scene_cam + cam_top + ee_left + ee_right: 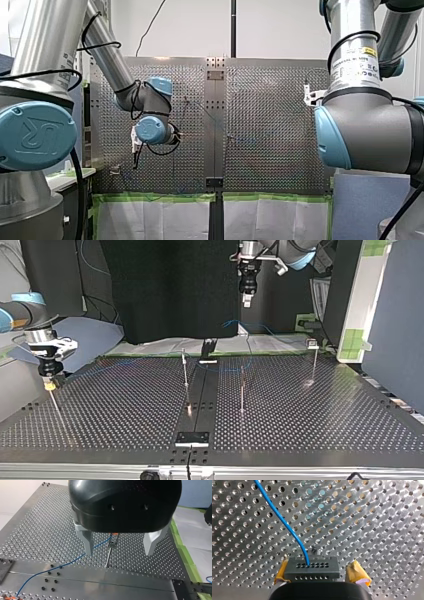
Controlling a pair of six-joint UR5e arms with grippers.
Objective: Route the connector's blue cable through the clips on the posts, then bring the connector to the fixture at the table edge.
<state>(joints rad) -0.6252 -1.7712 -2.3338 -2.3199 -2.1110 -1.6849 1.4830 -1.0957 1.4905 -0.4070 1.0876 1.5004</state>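
Connector (312,570) sits between spread yellow pads (358,576) of my right gripper (320,562), one touching, one just clear, at table (125,405) 9 o'clock in top view, underside hidden; my left gripper (120,553) gapes above the posts (109,555).

Four posts (185,371), (242,390), (314,362), (55,407) are standing on one desk (125,410). One cable (287,527) is running into one connector (312,567). Two arms (107,50), (360,100) are reaching in, each carrying one gripper: left gripper (119,553), right gripper (319,569).

Wide-apart fingers (88,543) over a post (109,556), blue cable (62,565) at its clip (113,541).
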